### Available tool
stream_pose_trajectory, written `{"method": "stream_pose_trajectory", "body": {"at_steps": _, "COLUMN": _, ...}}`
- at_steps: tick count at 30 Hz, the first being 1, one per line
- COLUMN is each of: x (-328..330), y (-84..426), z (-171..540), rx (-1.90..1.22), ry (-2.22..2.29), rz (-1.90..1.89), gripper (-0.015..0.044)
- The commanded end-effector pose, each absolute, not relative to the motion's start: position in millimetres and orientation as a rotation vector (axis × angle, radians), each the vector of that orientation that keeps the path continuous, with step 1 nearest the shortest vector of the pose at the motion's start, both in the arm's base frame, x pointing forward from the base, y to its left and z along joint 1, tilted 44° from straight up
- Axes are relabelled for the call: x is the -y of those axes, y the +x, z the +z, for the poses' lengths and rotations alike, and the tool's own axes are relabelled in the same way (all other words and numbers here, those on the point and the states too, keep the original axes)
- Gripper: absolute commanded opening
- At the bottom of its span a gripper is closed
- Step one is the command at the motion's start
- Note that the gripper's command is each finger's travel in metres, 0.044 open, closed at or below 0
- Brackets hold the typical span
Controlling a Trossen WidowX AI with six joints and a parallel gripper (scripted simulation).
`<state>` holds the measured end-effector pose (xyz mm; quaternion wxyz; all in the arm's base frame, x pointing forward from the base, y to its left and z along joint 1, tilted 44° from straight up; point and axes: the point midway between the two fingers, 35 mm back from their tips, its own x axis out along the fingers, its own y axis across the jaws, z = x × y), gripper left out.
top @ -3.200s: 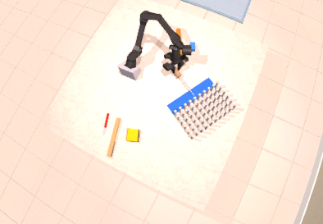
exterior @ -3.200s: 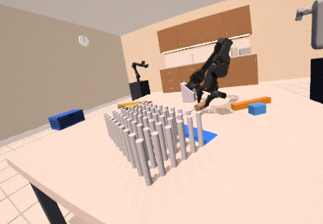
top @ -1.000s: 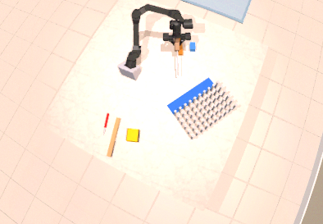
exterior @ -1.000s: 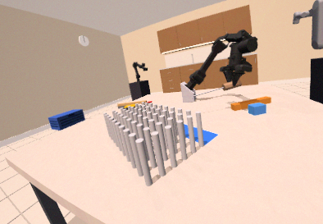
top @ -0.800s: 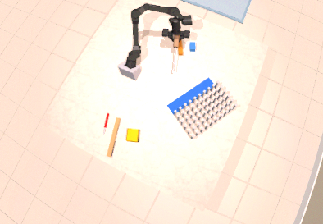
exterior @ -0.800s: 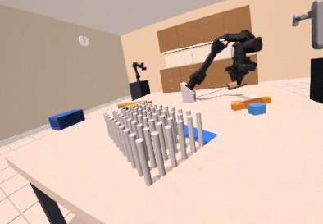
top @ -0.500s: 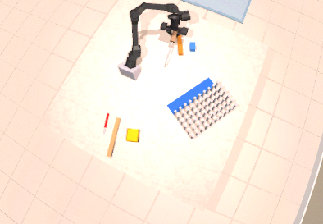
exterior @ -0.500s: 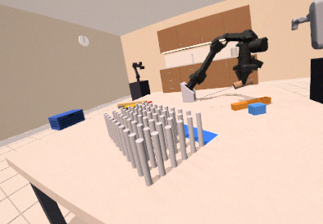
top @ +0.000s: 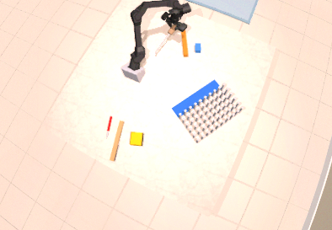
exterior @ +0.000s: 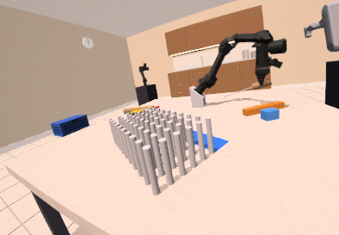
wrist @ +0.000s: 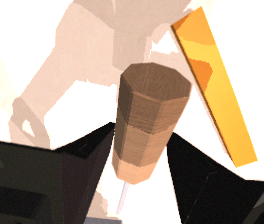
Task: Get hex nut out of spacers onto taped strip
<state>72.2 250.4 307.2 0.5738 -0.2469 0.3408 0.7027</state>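
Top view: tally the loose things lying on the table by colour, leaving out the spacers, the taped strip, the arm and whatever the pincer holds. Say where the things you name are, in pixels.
Orange (bar [top: 184,44] [exterior: 263,108] [wrist: 214,87]): 1
Blue (small block [top: 198,48] [exterior: 270,114]): 1
Yellow (square block [top: 136,138] [exterior: 137,112]): 1
Red (slim red-handled tool [top: 109,124] [exterior: 157,107]): 1
Light brown (long strip [top: 117,141] [exterior: 133,109]): 1
Total: 5
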Motion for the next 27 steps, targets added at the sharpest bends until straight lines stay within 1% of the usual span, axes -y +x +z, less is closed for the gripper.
{"method": "stream_pose_trajectory", "body": {"at_steps": 1, "x": -250, "y": 51, "z": 320, "rx": -0.884, "ry": -0.480, "rz": 1.641, "gripper": 0.0000}}
{"method": "stream_pose_trajectory", "body": {"at_steps": 14, "x": -239, "y": -5, "z": 349, "rx": -1.173, "ry": -0.232, "rz": 1.602, "gripper": 0.0000}}
{"method": "stream_pose_trajectory", "body": {"at_steps": 27, "x": -214, "y": -56, "z": 377, "rx": -1.502, "ry": -0.031, "rz": 1.513, "gripper": 0.0000}}
